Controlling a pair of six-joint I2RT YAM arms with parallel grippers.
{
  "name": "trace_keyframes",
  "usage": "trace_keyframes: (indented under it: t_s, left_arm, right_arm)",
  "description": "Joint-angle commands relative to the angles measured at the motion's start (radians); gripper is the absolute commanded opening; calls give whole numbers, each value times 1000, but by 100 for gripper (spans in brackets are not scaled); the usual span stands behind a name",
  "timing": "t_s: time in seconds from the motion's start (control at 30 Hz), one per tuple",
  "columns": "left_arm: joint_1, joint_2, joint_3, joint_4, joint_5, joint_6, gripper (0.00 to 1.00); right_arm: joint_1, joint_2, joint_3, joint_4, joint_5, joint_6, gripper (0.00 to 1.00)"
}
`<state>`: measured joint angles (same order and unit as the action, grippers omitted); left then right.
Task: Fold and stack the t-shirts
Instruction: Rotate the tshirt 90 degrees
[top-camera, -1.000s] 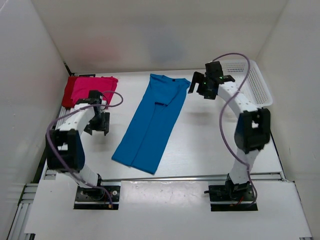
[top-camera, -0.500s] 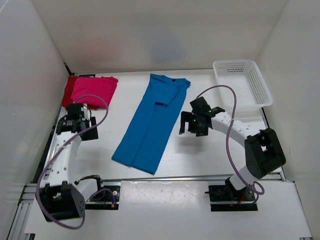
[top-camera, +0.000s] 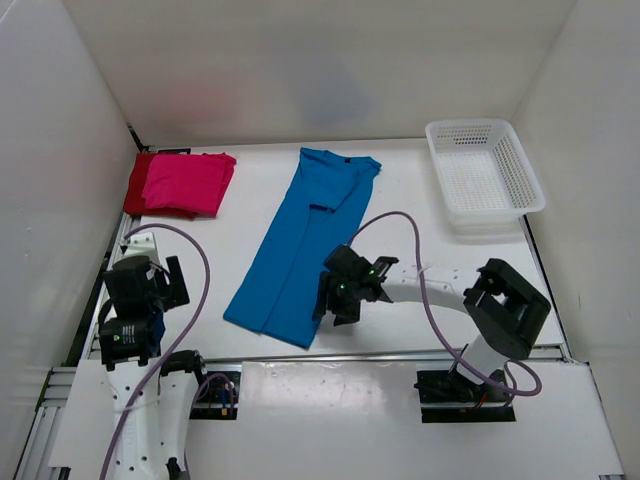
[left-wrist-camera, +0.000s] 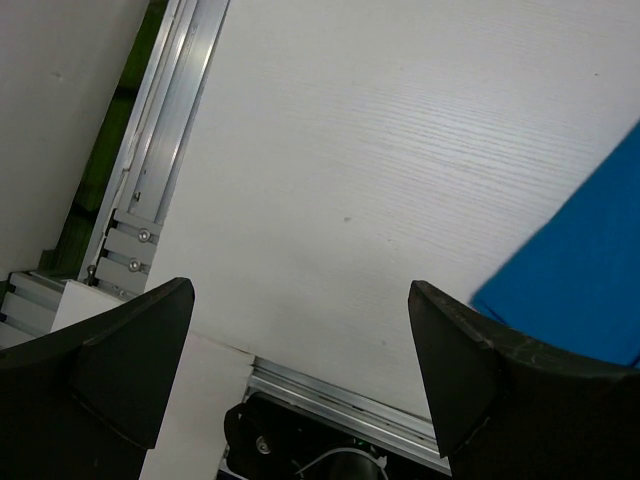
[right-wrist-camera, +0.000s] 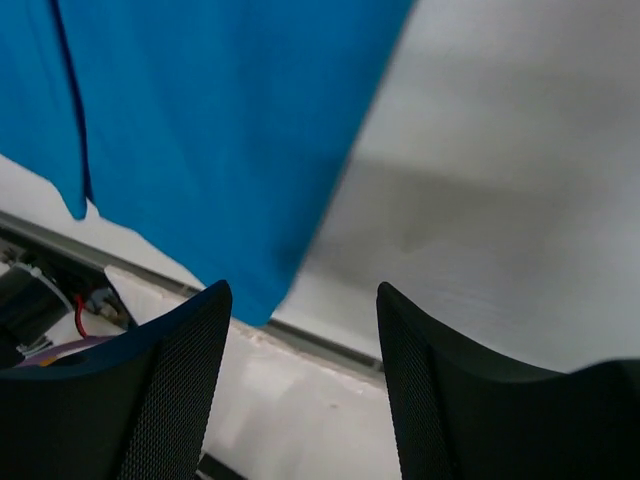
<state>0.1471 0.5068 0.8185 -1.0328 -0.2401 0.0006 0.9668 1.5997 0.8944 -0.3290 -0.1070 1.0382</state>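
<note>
The blue t-shirt (top-camera: 300, 240) lies folded into a long strip down the middle of the table; its near hem shows in the right wrist view (right-wrist-camera: 200, 130) and a corner in the left wrist view (left-wrist-camera: 580, 270). The pink-magenta t-shirt (top-camera: 188, 180) lies folded on the dark red t-shirt (top-camera: 137, 183) at the far left. My right gripper (top-camera: 330, 303) is open and empty, low beside the blue shirt's near right corner. My left gripper (top-camera: 150, 283) is open and empty, over bare table at the near left.
A white mesh basket (top-camera: 483, 175) stands at the far right. A metal rail (top-camera: 380, 355) runs along the table's near edge and another along the left edge (left-wrist-camera: 170, 130). White walls enclose the back and sides.
My right arm has swung from the basket down to the blue shirt's near right corner. My left arm has drawn back from the red shirts to the near left.
</note>
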Motion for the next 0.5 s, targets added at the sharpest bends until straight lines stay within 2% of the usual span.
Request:
trace_keyframes:
  t_s: [0.0, 0.07, 0.3, 0.37, 0.47]
  left_arm:
    - [-26, -7, -21, -30, -33, -1, 99]
    - [-40, -7, -21, -52, -33, -1, 99]
    - [-40, -7, -21, -62, -22, -1, 99]
    - [-40, -16, -21, -62, -22, -1, 99]
    - [-40, -27, -21, -82, -22, -1, 99]
  right_arm:
    - [44, 20, 9, 48, 18, 156, 63]
    - [58, 34, -14, 60, -14, 187, 63]
    - [110, 134, -80, 292, -105, 370, 62]
    - [119, 147, -89, 301, -91, 413, 58]
    - [119, 147, -101, 301, -91, 425, 40]
